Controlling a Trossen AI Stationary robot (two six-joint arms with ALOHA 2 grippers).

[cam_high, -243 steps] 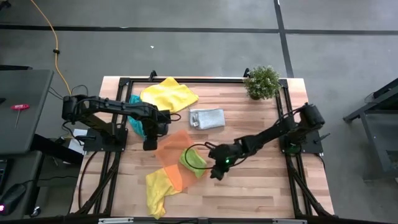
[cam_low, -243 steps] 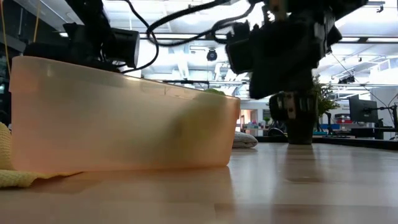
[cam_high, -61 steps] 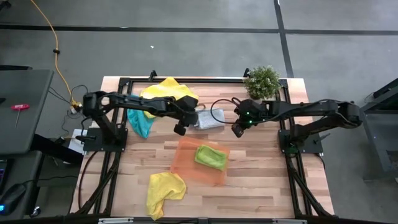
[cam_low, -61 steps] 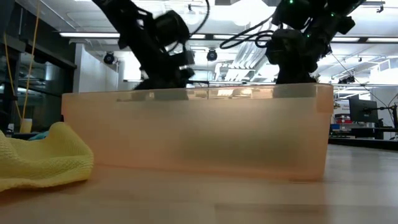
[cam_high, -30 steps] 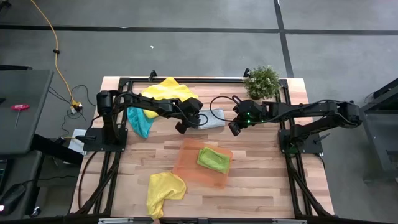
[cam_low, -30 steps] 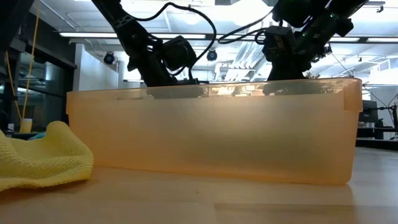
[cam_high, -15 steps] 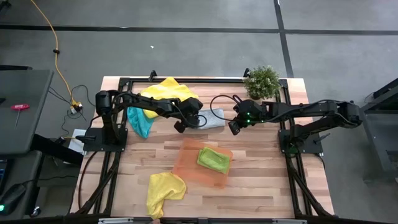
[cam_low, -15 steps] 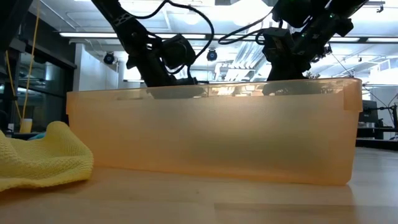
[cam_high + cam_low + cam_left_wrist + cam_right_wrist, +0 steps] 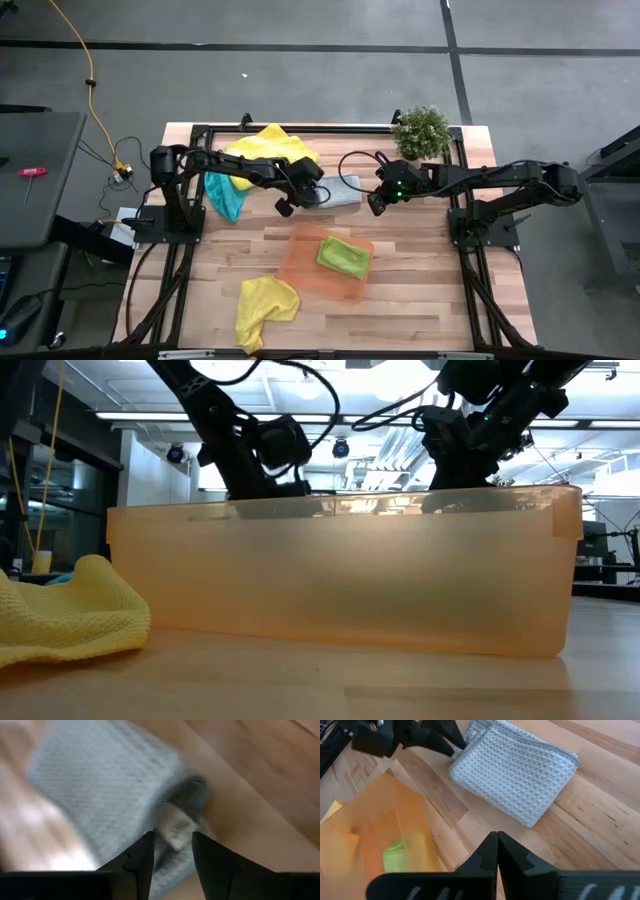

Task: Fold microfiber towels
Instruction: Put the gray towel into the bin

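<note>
Two dark jointed arms, looping black cables, tapered black fingers (image 9: pixel 485 855)

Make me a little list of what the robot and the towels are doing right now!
left gripper: fingers around corner of the grey towel
right gripper: shut, hovering beside grey towel
green towel: folded, in the orange tray
yellow towels: one at far edge, one near front
teal towel: crumpled by left arm

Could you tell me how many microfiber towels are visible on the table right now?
5: yellow towel at the back, teal towel at the left, grey towel mid-table, green towel in the orange tray, second yellow towel near front. More could be hidden.
</note>
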